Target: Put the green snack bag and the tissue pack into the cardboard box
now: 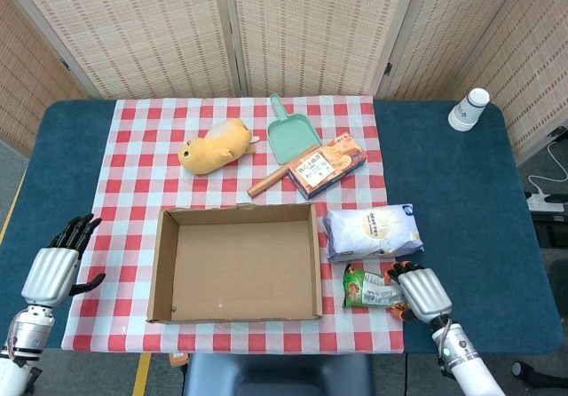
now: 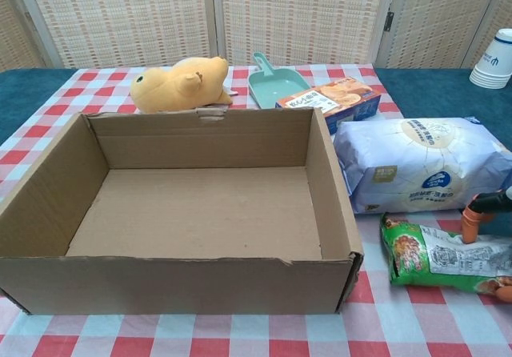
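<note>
The right hand [image 1: 421, 291] is lying at the near right edge of the checked cloth [image 1: 142, 161], its orange-tipped fingers [image 2: 472, 217] curling onto the green snack bag [image 1: 368, 288]. The bag is sitting directly to the left of this hand, partly under its fingertips, and the chest view shows one fingertip pressing down on the bag's upper edge and another showing at its lower right corner. The hand is grasping the bag, which is lying flat on the cloth.

Just beyond the right hand, on its far side, the tissue pack [image 1: 370, 231] is resting on the cloth, close to the snack bag. Further to the left of the hand, past the bag, the cardboard box [image 1: 235, 261] is standing with its top open and nothing inside.

Well beyond the hand, towards the far side of the cloth, a biscuit box [image 1: 327, 165] is lying beside a green dustpan [image 1: 292, 135], with a yellow plush toy [image 1: 214, 146] further left. A stack of paper cups [image 1: 468, 109] is standing far off on the blue table [image 1: 461, 183].

The left hand [image 1: 55, 267] is hovering at the near left corner, well away from the box, its dark fingers spread apart and holding nothing.
</note>
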Available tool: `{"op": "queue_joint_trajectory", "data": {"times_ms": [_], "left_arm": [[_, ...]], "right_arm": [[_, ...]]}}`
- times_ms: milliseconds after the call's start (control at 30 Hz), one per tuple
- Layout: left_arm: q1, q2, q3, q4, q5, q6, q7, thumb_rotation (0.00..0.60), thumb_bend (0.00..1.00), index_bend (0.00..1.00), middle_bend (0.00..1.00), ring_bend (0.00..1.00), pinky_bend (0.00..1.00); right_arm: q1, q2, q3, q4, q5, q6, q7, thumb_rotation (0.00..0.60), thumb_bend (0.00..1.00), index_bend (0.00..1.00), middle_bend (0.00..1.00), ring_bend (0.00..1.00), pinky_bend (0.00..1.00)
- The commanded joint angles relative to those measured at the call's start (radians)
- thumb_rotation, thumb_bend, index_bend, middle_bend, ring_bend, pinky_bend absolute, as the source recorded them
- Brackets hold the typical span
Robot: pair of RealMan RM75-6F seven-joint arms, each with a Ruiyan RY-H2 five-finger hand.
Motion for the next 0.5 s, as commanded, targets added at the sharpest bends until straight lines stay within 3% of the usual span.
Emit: {"op": "queue_joint_trajectory", "data": {"times_ms": [33,500], "left_arm": [[0.0,0.0,0.0,0.0,0.0,0.0,0.0,0.6,0.19,0.07,0.01,0.0,0.22],[0.0,0.001,-0.001,0.001,-0.001,0.001,-0.003,0.6,0.18,0.07,0.01,0.0,0.22]], "right_arm": [[-0.002,-0.003,0.001,0.004,-0.005,0.009,0.004,0.6,0.14,0.53,0.36,0.33,0.49],[-0.012,0.008,-0.007,-0.018,-0.03,0.049,-0.015,0.6,0.26,0.64,0.44,0.41,0.57]]}}
